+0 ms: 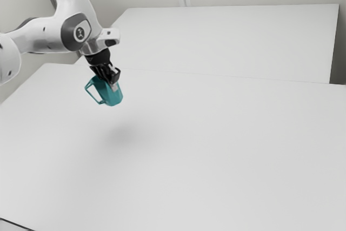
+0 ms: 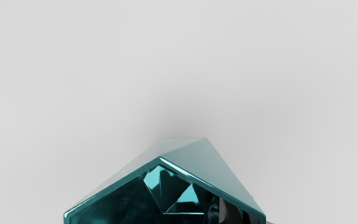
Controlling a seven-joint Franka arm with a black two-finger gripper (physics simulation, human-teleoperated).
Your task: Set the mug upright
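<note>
One mug [image 1: 112,97], raised, long axis aslant; mouth upward, toward pincer [image 1: 113,82]

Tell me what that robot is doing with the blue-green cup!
The robot arm has its black gripper closed on the mug and is holding it up in the air, above the white table. The mug is leaning over, and its shadow falls on the table below. The job is to set it upright, and that isn't done yet.
</note>
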